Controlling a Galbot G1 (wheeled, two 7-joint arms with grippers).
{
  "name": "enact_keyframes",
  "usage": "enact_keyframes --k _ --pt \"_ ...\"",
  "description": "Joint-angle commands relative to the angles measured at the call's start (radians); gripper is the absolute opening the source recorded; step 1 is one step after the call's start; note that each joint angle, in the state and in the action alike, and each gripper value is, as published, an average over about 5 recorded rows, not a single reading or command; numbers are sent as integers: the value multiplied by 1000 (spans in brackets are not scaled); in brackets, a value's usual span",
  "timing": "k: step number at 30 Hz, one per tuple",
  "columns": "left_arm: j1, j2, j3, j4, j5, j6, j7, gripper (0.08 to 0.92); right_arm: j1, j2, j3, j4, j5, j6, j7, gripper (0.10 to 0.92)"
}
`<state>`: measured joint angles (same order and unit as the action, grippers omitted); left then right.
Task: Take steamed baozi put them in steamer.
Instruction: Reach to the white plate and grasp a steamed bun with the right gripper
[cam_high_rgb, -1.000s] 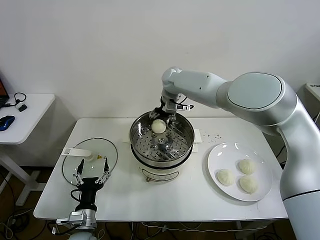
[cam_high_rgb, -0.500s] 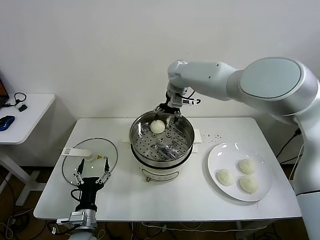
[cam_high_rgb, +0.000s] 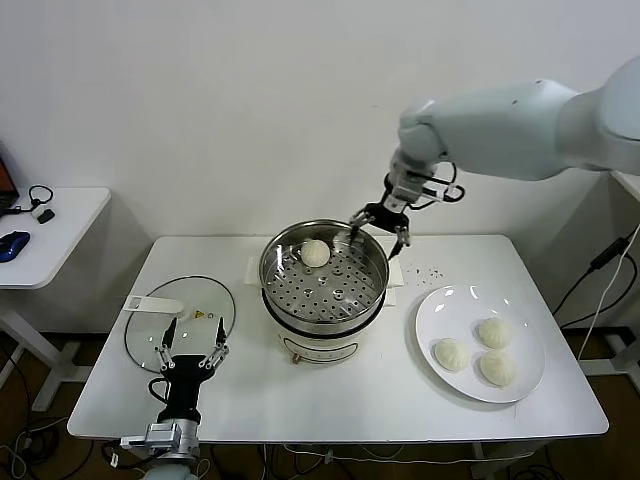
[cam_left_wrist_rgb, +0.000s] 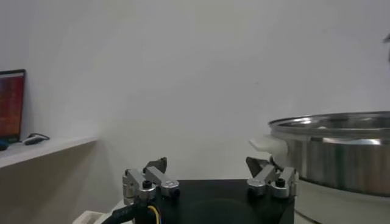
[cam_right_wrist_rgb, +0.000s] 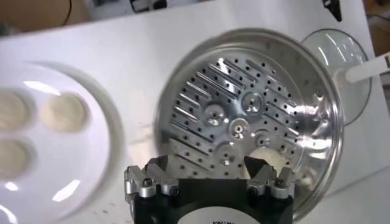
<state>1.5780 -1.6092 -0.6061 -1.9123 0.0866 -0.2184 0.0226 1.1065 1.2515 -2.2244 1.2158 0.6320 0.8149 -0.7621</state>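
The steamer (cam_high_rgb: 325, 300) stands at the table's middle with one baozi (cam_high_rgb: 316, 253) on its perforated tray at the far left side. Three baozi (cam_high_rgb: 451, 354) (cam_high_rgb: 493, 332) (cam_high_rgb: 497, 367) lie on the white plate (cam_high_rgb: 440, 310) at the right. My right gripper (cam_high_rgb: 378, 228) is open and empty, above the steamer's far right rim. In the right wrist view the tray (cam_right_wrist_rgb: 237, 115), the baozi inside it (cam_right_wrist_rgb: 271, 159) and the plate's baozi (cam_right_wrist_rgb: 63, 113) show beyond the open gripper (cam_right_wrist_rgb: 206, 165). My left gripper (cam_high_rgb: 190, 339) is open and empty, low at the table's front left; it also shows in the left wrist view (cam_left_wrist_rgb: 207, 167).
A flat glass lid (cam_high_rgb: 180, 318) with a white handle lies on the table left of the steamer, just beyond the left gripper. A second white table (cam_high_rgb: 50, 225) with small devices stands at the far left. A wall is close behind.
My right gripper has left the baozi in the steamer, and has risen and moved right from over the tray to the far right rim. The left arm shifted slightly.
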Motion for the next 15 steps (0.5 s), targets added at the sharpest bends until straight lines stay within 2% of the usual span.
enact_keyframes --k 1,8,15 --pt "0 -11 10 7 3 -2 0 823 166 -153 -135 185 145 -384 -101 823" --pt "-4 -7 8 15 -2 -2 0 823 207 -209 -200 292 185 -549 -135 823" --pt "-7 -5 10 24 -3 -3 -1 823 218 -265 -216 406 241 -751 -89 823"
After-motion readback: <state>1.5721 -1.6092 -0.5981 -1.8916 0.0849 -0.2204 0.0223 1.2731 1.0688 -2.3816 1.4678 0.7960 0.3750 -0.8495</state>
